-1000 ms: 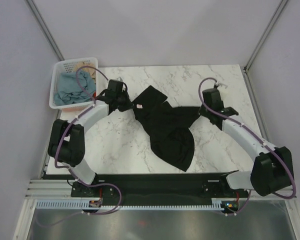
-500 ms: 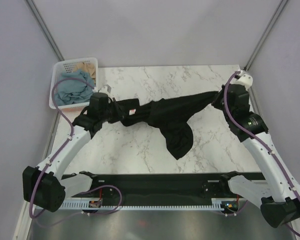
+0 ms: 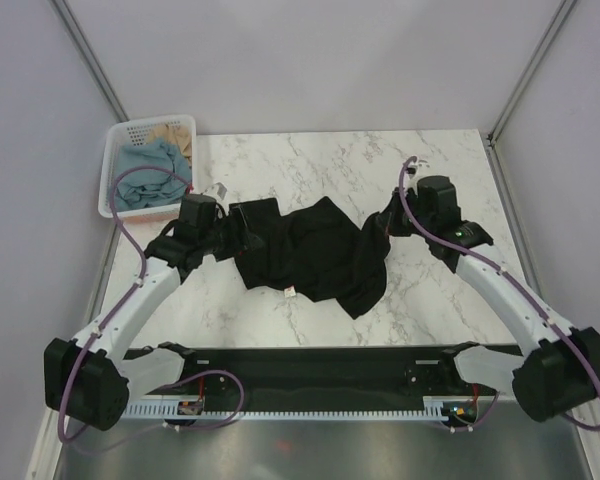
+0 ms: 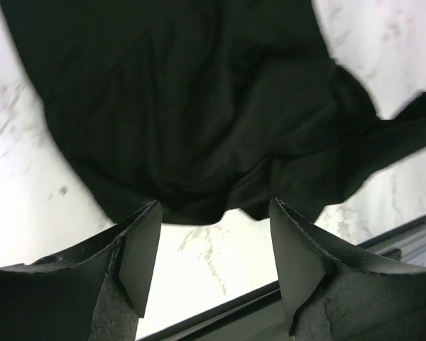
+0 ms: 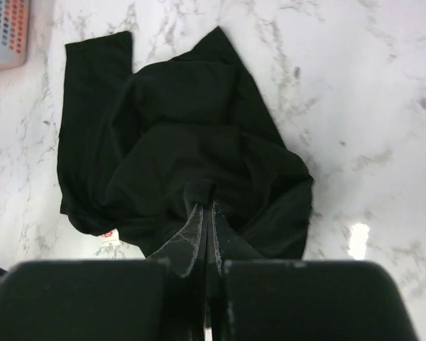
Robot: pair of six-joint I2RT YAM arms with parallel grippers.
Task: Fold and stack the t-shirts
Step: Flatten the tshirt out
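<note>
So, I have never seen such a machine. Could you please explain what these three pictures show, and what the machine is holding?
The machine is two robot arms, a left arm and a right arm, fixed at the near edge of a marble table. The wide picture comes from a camera above and behind them. The other two come from a small camera on each wrist, looking along that arm's own fingers.

On the table lies a crumpled black t-shirt. The right gripper is shut and pinches a fold of that shirt. The left gripper is open, with its two fingers apart near the shirt's edge, and it holds nothing.

At the far left corner stands a white basket with a blue shirt and a tan one inside.
</note>
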